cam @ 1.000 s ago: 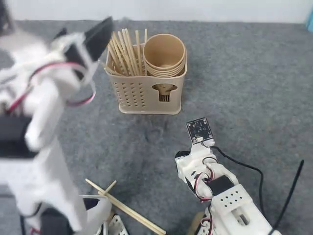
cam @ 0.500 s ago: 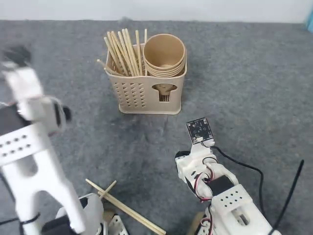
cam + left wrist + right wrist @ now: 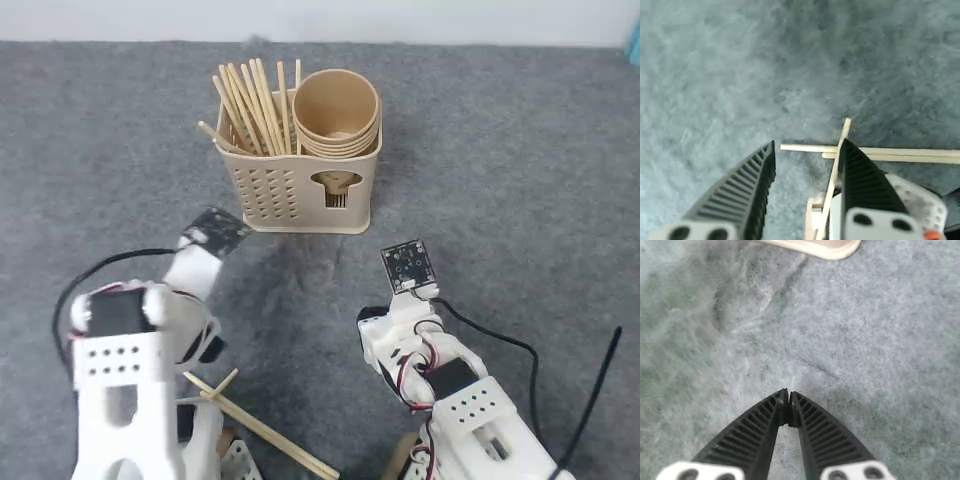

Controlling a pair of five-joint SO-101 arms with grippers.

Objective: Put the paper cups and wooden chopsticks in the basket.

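Standing in basket (image 3: 300,190): chopsticks (image 3: 255,100), stacked paper cups (image 3: 345,143).

No words, numbers, labels or signs can be read; the basket (image 3: 300,190) bears only rows of small holes and a mushroom-shaped cut-out on its front; the circuit board (image 3: 408,266) before the basket and the second circuit board (image 3: 213,232) beside it carry marks too small to read.

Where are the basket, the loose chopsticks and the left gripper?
basket (image 3: 285,190), high view, perforated front wall.
loose chopsticks (image 3: 270,435), high view, middle of the longest stick.
left gripper (image 3: 808,145), left wrist view, midway between its open fingertips.
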